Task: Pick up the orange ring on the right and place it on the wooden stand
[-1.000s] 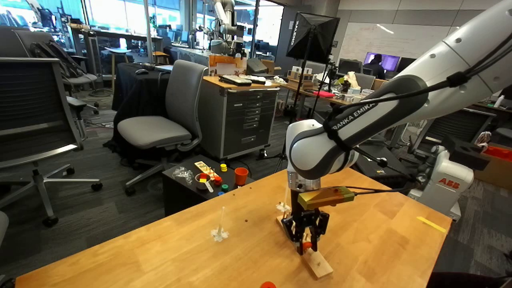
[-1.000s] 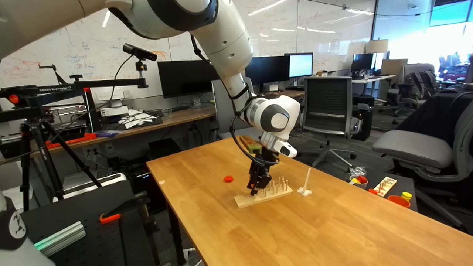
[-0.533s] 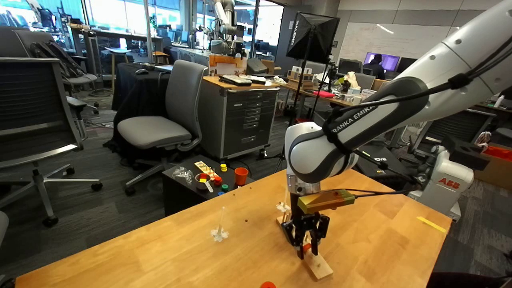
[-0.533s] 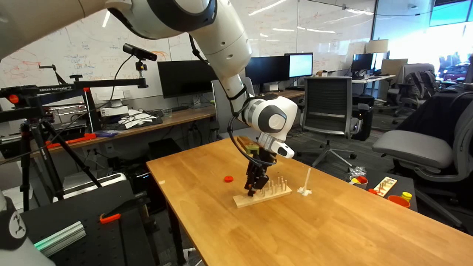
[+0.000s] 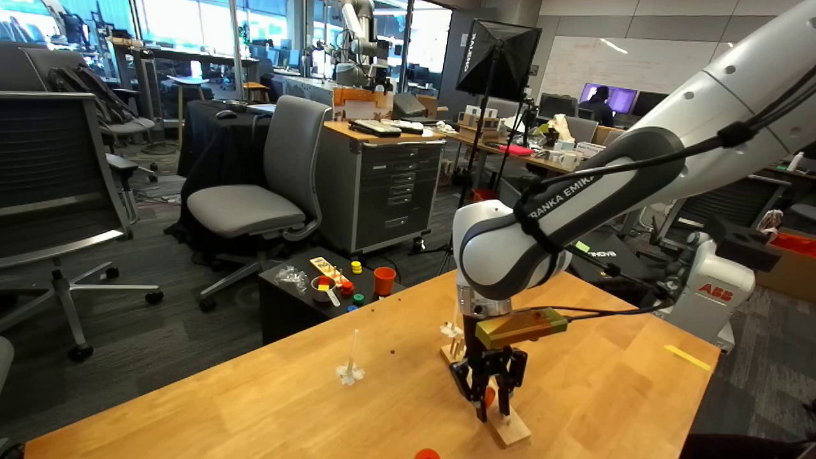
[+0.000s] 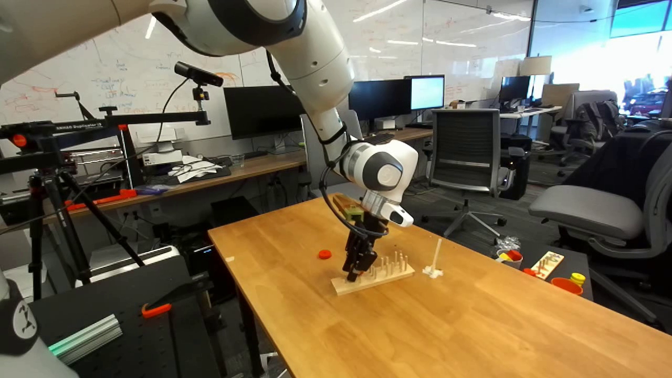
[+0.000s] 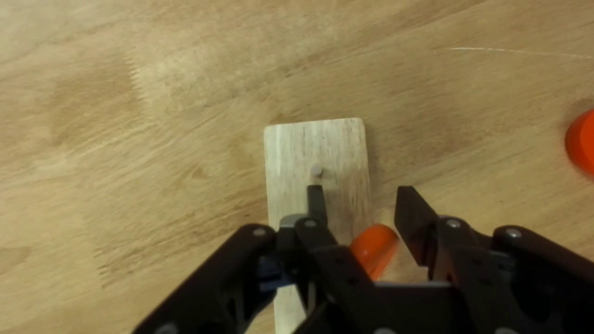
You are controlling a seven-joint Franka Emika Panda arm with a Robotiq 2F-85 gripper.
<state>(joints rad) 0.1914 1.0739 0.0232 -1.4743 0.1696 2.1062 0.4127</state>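
Observation:
The wooden stand (image 5: 511, 429) lies flat on the table, its upright pegs in a cluster toward one end. A single peg (image 7: 317, 170) shows near the stand's end in the wrist view. My gripper (image 7: 360, 188) is shut on the orange ring (image 7: 373, 248), which sits tilted between the fingers; the left finger hides part of its edge. In an exterior view the fingertips (image 5: 482, 415) are low at the stand, near the sparsely pegged end. A second orange ring (image 6: 324, 254) lies on the table beside the stand, also at the wrist view's right edge.
An upright white stick (image 6: 436, 260) is taped to the table just past the stand's pegged end. Another taped stick (image 5: 350, 363) stands farther along. A black side table carries an orange cup (image 5: 384, 280) and other pieces. Yellow tape (image 5: 687, 357) marks the tabletop.
The gripper has moved down and along the stand toward its sparsely pegged end, with the ring between its fingers. The ring looks more tilted than before. The stand has shifted very slightly.

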